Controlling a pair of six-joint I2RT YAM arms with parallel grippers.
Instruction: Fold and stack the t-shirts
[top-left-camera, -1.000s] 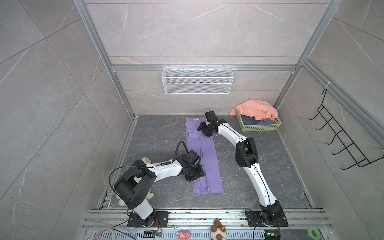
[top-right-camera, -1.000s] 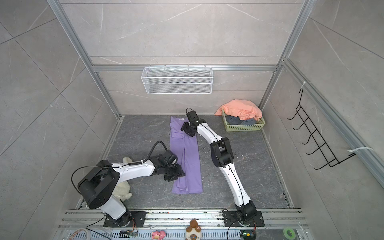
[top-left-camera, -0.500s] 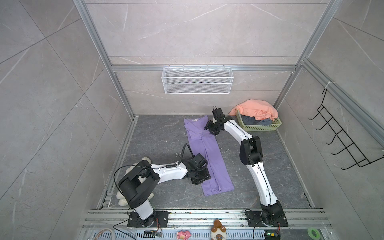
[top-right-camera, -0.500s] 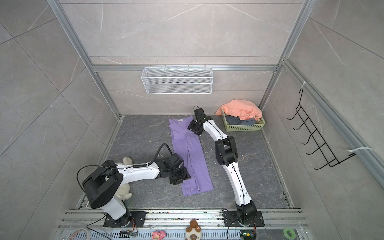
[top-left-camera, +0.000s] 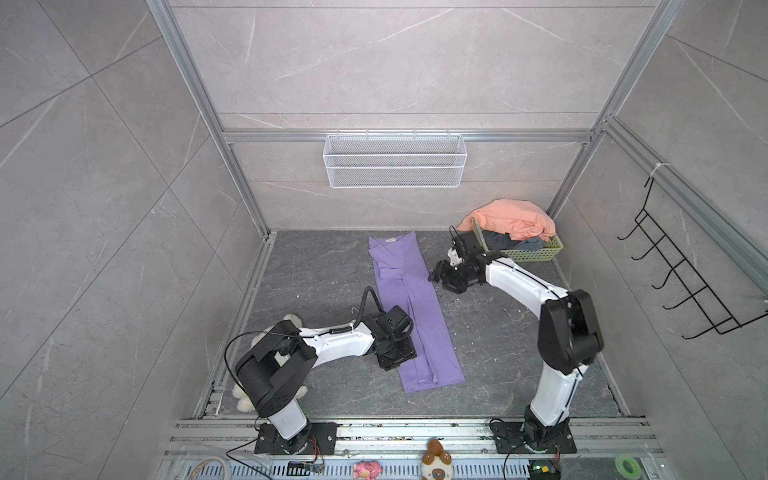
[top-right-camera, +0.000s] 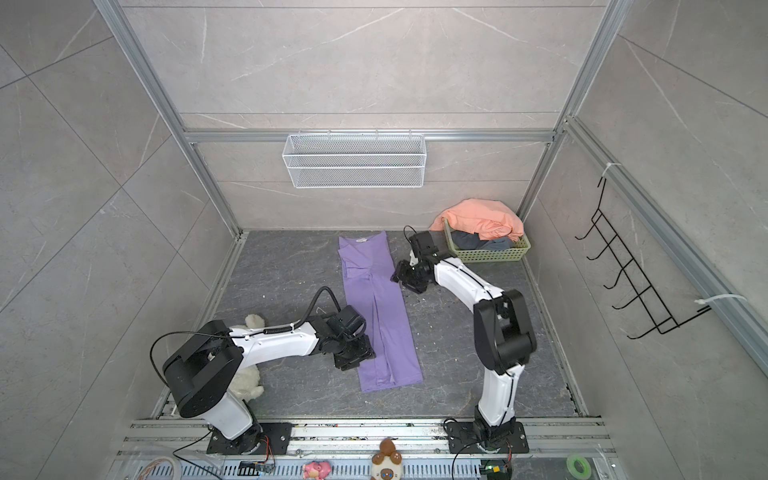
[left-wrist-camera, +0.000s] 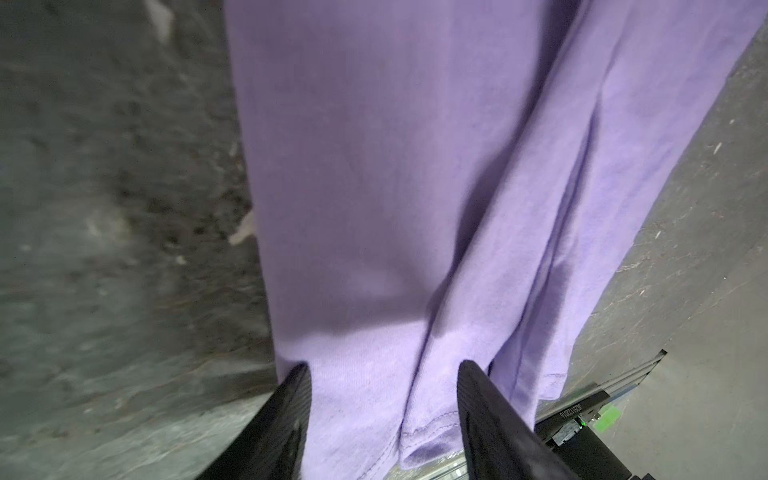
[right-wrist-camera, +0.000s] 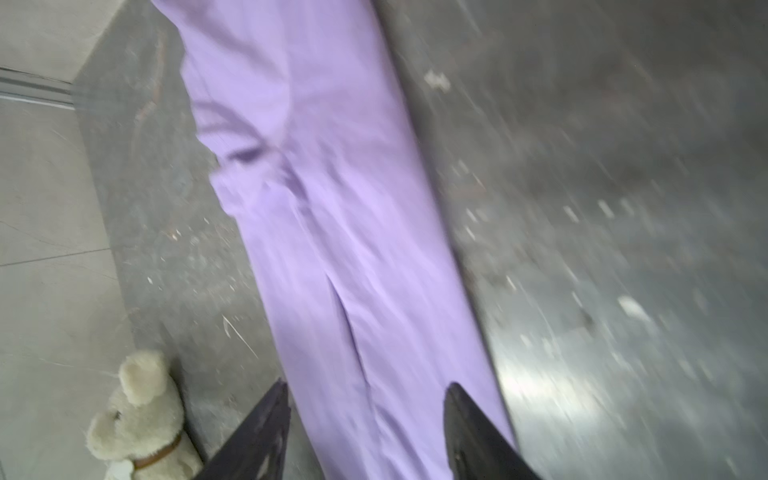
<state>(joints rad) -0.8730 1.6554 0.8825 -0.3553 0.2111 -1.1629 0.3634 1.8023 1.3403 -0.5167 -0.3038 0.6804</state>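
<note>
Left claw (left-wrist-camera: 382, 372): I read the jaws as standing apart with nothing clamped. The two dark fingers (left-wrist-camera: 286, 419) straddle a fold of the lilac t-shirt (left-wrist-camera: 374, 187) close to its hemmed end. I cannot tell whether the tips press on the cloth. In both top views this claw (top-left-camera: 397, 357) sits at the shirt's left edge, toward the near end.

Right claw (right-wrist-camera: 365, 395): the jaws are likewise spread and empty. In a top view it (top-right-camera: 405, 279) is just beside the shirt's right edge, along the far half, over bare worktop (top-right-camera: 291, 270).

The lilac t-shirt (top-left-camera: 415, 307) lies flat, folded lengthwise into a narrow strip. Its long axis runs from the back wall toward the front rail, slightly skewed. The collar end points away from me. The hem end points toward me and is offset to the right.

A salmon t-shirt (top-left-camera: 511, 220) drapes over a green basket (top-left-camera: 536, 254) in the far right corner, with a grey t-shirt (top-left-camera: 505, 243) under it. A plush dog (right-wrist-camera: 141, 411) lies beside the left arm's base, well apart from the strip.
</note>
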